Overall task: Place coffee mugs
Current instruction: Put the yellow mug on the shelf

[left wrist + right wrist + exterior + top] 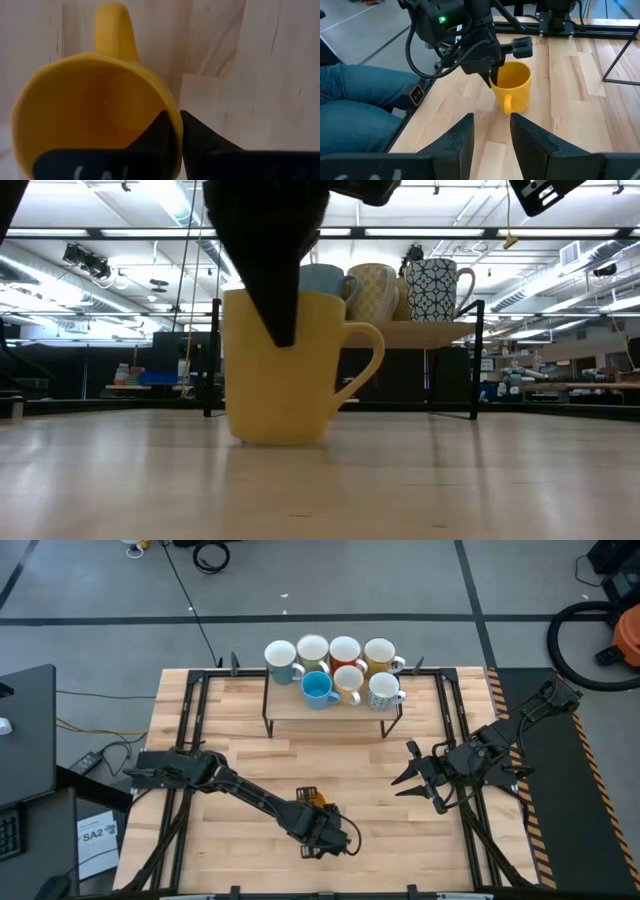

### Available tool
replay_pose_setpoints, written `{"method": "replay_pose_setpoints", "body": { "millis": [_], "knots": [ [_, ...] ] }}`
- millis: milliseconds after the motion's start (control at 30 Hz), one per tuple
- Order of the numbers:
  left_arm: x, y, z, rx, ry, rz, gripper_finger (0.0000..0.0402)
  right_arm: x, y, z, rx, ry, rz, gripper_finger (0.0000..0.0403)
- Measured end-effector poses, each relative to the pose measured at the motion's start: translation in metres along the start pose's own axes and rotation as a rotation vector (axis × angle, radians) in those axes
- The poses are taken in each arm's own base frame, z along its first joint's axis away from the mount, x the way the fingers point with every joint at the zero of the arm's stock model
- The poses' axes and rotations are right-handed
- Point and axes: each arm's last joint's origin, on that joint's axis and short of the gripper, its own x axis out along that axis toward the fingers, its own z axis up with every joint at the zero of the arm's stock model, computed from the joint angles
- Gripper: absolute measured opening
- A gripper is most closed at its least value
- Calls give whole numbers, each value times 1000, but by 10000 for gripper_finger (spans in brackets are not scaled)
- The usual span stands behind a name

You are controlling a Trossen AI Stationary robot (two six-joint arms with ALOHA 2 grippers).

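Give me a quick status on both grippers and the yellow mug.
Left gripper shut on yellow mug rim, mug upright on table. Right gripper open, waiting apart. Seven mugs on rack. Nothing in the way.

The floor (400, 580) around the wooden table (240, 770) was grey, with dark lines running across it. Black cables (210, 555) lay on it at twelve o'clock. A black desk (25, 730) stood at nine o'clock. Long bright lights (90, 190) hung from the ceiling. A person in blue jeans (355, 105) sat beside the table.
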Motion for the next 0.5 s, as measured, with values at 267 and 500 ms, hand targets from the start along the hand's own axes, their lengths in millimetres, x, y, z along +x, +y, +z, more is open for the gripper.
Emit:
{"method": "replay_pose_setpoints", "body": {
  "millis": [267,500],
  "knots": [
    [-3,4,-6,242,56,25,31,0,0,0,-1,0,0,132],
    [-29,17,-7,385,19,31,34,0,0,0,-1,0,0,132]
  ]
}}
